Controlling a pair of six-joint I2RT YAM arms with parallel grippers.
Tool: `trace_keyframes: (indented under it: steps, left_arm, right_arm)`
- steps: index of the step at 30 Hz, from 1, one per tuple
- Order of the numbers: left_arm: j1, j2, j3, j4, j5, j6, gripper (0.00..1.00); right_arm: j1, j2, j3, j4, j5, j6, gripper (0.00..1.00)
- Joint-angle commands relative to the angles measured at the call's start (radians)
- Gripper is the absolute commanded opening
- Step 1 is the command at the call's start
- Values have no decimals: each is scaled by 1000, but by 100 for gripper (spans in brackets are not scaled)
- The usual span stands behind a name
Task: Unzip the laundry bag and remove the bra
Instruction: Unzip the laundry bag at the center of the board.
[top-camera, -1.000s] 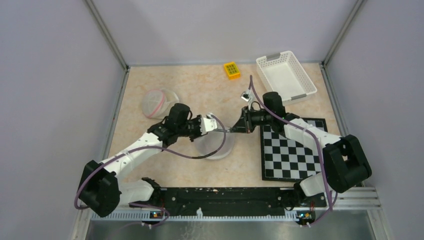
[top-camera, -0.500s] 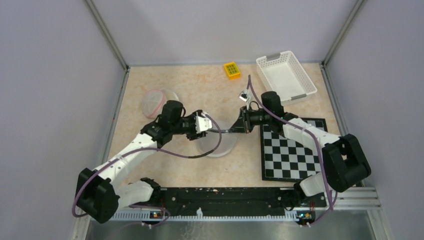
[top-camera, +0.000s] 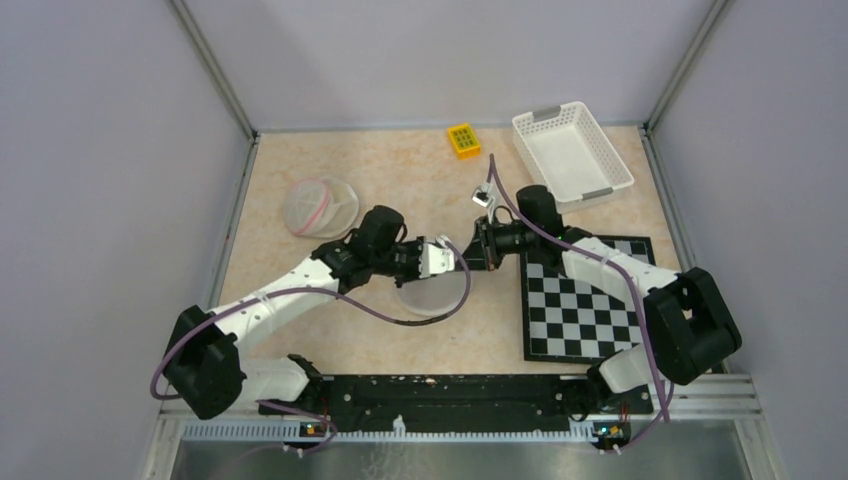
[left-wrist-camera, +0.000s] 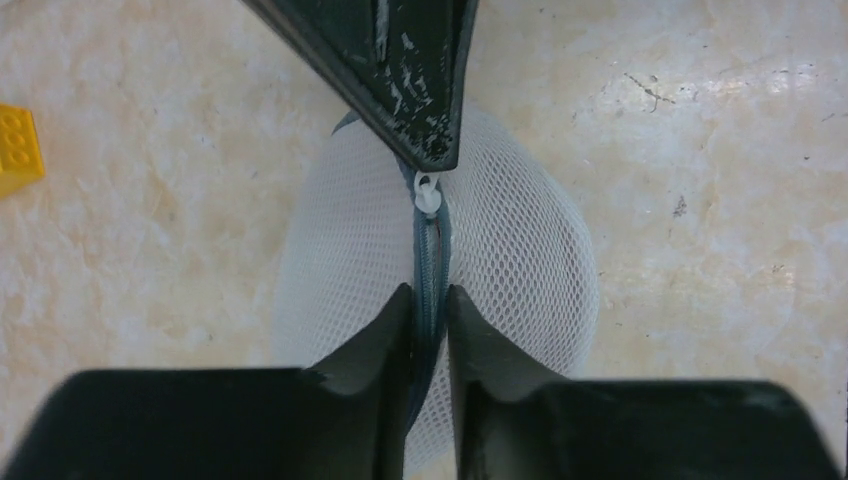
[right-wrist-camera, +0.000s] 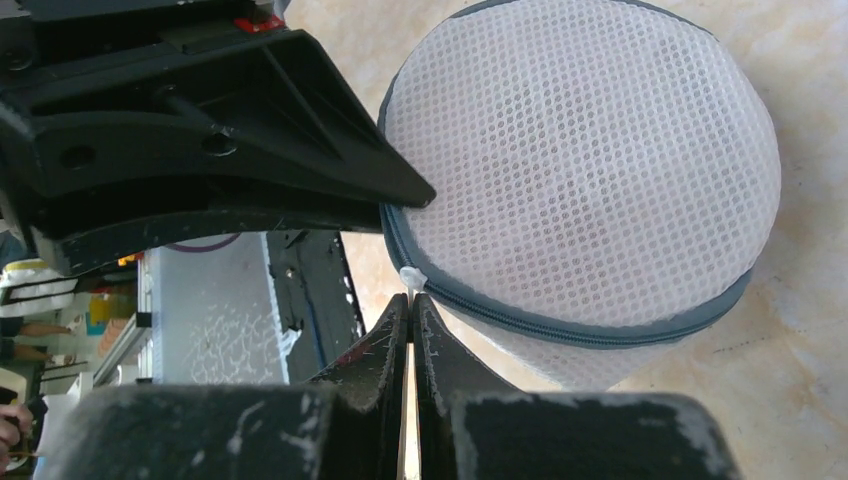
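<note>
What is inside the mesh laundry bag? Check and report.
Nothing identifiable: the white mesh of the laundry bag hides its contents, and the grey zipper is closed along its visible run. The right gripper pinches the zipper pull.

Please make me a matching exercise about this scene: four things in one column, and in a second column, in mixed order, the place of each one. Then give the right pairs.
Things
1. yellow brick
2. white basket
3. checkerboard mat
4. zipper pull of the laundry bag

Places
a. pinched at the tips of the right end effector
b. in the far right corner of the table
c. lying flat on the near right side
d. at the far edge, just left of the basket

Pairs: 1-d, 2-b, 3-c, 4-a
</note>
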Motion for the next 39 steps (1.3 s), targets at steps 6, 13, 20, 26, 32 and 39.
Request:
trace_keyframes:
  steps: [6, 13, 20, 26, 32, 39]
  left_arm:
    - [13, -64, -48, 6, -167, 37, 0]
    - [108, -107, -125, 51, -150, 69, 0]
    - [156, -101, -56, 12, 24, 51, 30]
    - [92, -116, 5, -37, 88, 28, 60]
    - [36, -66, 73, -48, 83, -35, 62]
    - [14, -23, 73, -44, 54, -44, 49]
  right_arm:
    - [-52, -33, 10, -41, -14, -72, 0]
    - [-109, -44, 6, -129, -13, -158, 0]
    - [-89, -54, -14, -53, -44, -81, 0]
    - [-40, -48, -1, 23, -52, -4, 0]
    - [-8, -43, 21, 47, -53, 33, 0]
    - [-2, -42, 30, 39, -48, 38, 0]
